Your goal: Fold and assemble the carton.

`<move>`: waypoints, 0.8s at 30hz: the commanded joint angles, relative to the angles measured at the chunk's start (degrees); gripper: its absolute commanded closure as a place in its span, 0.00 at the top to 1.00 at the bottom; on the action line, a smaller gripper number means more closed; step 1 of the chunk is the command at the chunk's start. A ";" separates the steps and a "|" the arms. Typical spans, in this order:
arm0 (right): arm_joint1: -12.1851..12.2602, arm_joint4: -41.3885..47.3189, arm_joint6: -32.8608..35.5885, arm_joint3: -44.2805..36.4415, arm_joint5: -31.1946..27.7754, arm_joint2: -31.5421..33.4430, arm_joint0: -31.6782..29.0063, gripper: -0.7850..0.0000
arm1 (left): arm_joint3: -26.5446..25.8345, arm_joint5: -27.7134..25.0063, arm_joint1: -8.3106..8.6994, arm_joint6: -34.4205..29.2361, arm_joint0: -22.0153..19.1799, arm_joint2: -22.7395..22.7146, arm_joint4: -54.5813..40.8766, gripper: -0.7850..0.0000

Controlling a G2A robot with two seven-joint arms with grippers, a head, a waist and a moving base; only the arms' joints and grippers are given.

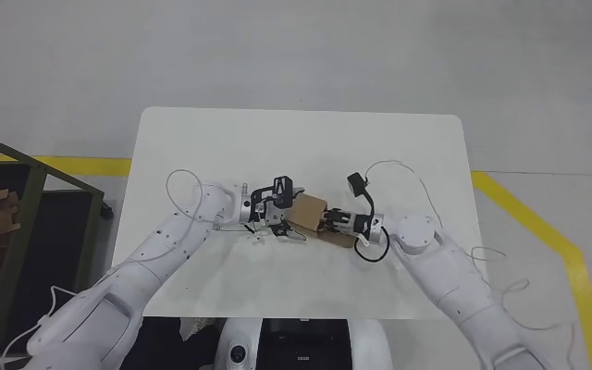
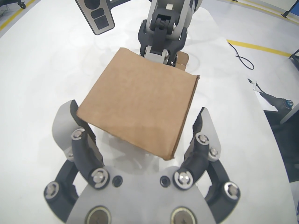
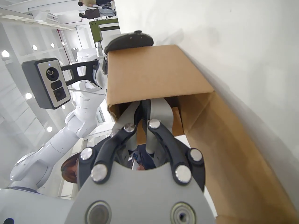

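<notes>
Centrally, left gripper (image 2: pixel 137 112) is gaping open, straddling the carton (image 2: pixel 140 103); right wrist view is revealing right gripper (image 3: pixel 146 106) reaching inside it, fingers shut.

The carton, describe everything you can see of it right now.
The carton is plain brown corrugated cardboard, folded into an open-ended sleeve on the white table. The right end effector reaches into one open end, where a flap sticks out; the open left end effector straddles the opposite edge, one finger touching a corner.
</notes>
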 commanded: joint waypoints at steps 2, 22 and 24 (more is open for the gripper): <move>0.27 -0.27 0.72 0.48 -0.18 0.93 -0.08 0.00 | -0.01 -0.06 0.01 -0.16 0.01 -0.23 -0.12 1.00; 7.38 -17.99 -6.99 -27.10 12.65 21.49 -22.46 0.00 | -0.74 -0.29 0.53 -0.18 0.87 -2.07 0.39 1.00; 7.66 -20.19 -7.65 -29.29 14.95 22.10 -24.17 0.00 | -0.82 -0.36 0.52 -0.03 0.91 -2.07 0.50 1.00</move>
